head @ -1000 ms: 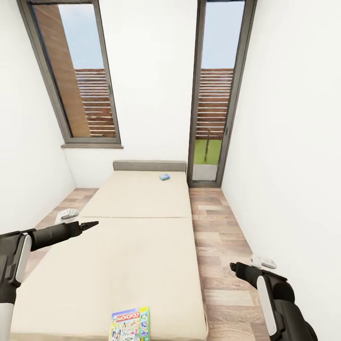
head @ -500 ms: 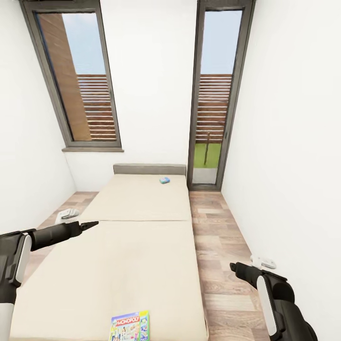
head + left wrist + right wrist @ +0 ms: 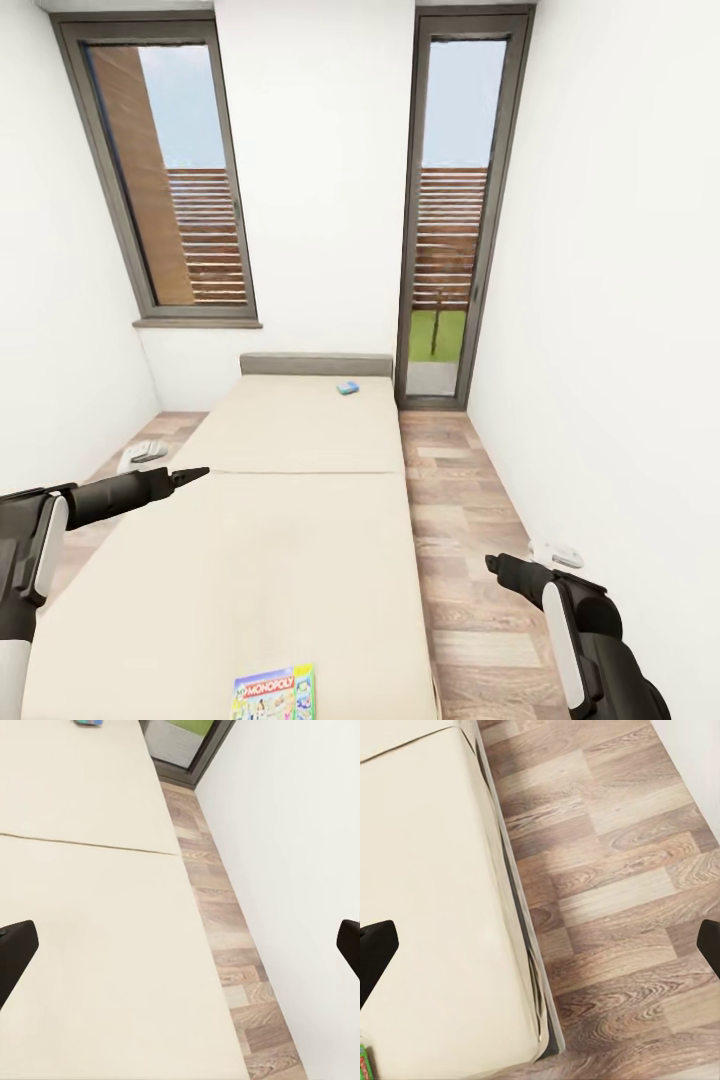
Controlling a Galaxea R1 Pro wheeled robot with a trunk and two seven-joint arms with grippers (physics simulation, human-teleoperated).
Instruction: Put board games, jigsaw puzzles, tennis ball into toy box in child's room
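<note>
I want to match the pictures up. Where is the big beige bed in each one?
Head view: the low beige bed with a grey headboard lies in the middle, running away from the robot toward the far wall.
Left wrist view: the bed lies beside a narrow floor strip.
Right wrist view: the bed ends at a corner against the floor.
Shared landmark: the wood plank floor along the bed's side.

The board game (image 3: 274,692) cover reads "MONOPOLY".
</note>
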